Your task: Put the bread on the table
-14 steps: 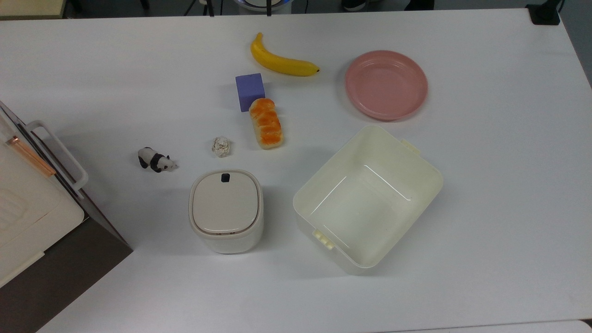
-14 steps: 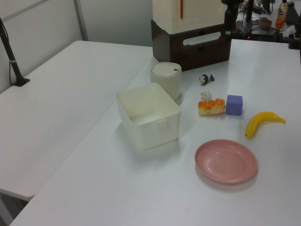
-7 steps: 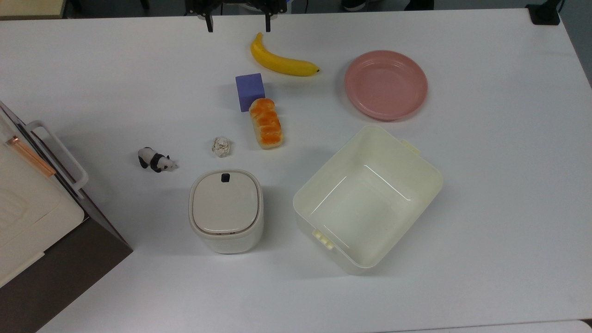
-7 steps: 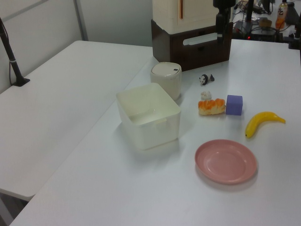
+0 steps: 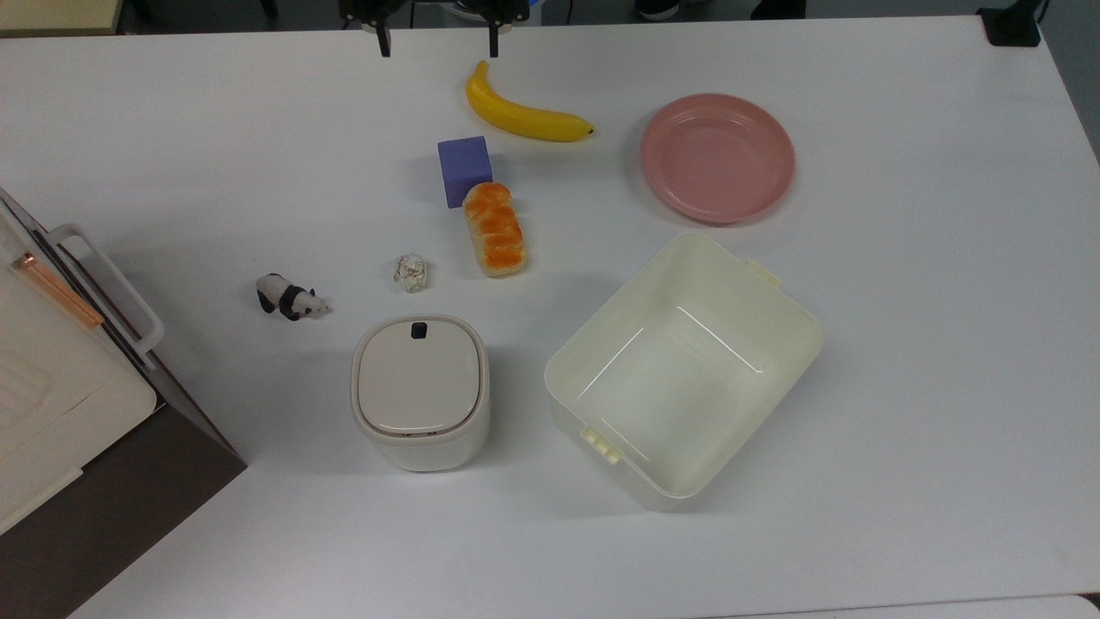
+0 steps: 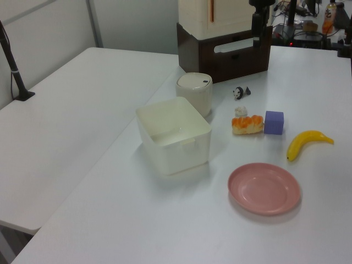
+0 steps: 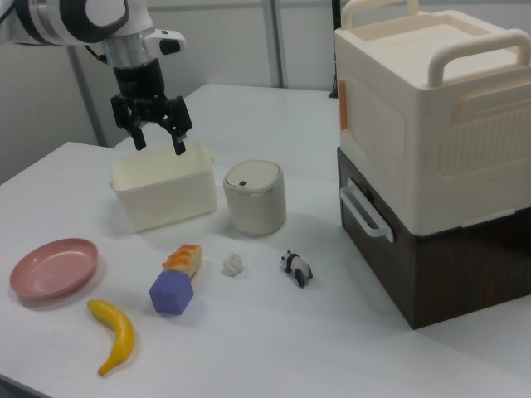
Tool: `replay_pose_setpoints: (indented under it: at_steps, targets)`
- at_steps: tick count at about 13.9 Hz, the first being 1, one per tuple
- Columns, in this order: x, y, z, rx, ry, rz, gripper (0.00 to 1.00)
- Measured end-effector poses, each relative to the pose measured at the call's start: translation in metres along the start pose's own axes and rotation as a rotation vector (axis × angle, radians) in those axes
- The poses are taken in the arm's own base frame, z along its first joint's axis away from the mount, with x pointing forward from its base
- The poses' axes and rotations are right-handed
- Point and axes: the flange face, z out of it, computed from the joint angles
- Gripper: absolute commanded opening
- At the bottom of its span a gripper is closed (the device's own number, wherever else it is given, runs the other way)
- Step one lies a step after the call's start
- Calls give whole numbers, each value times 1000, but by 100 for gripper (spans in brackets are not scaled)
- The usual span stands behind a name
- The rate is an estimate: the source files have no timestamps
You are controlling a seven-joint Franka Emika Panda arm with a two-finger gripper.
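The bread (image 5: 494, 228) lies flat on the white table (image 5: 902, 361), one end against a purple cube (image 5: 464, 169). It also shows in the left view (image 6: 247, 125) and the right view (image 7: 184, 259). My gripper (image 5: 438, 41) hangs open and empty at the top view's upper edge, high over the table's far side, well apart from the bread. In the right view the gripper (image 7: 158, 143) hovers in the air in front of the cream bin, its fingers spread wide. The left view has the gripper (image 6: 256, 30) at the top, in front of the stacked boxes.
A banana (image 5: 524, 112) and a pink plate (image 5: 718, 159) lie beyond the bread. The cream bin (image 5: 683, 370), a lidded white can (image 5: 419, 391), a paper ball (image 5: 412, 272) and a toy panda (image 5: 290, 297) stand nearer. Stacked boxes (image 7: 431, 157) fill the top view's left corner.
The gripper has come into the top view at its upper edge and shifted left in the left view. The bread and the other things have not moved.
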Motion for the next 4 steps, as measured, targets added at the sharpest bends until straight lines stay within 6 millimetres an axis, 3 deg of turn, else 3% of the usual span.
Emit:
replay_pose_setpoints:
  at_steps: [4]
  targets:
    - [0, 3, 0, -28, 0, 1, 100]
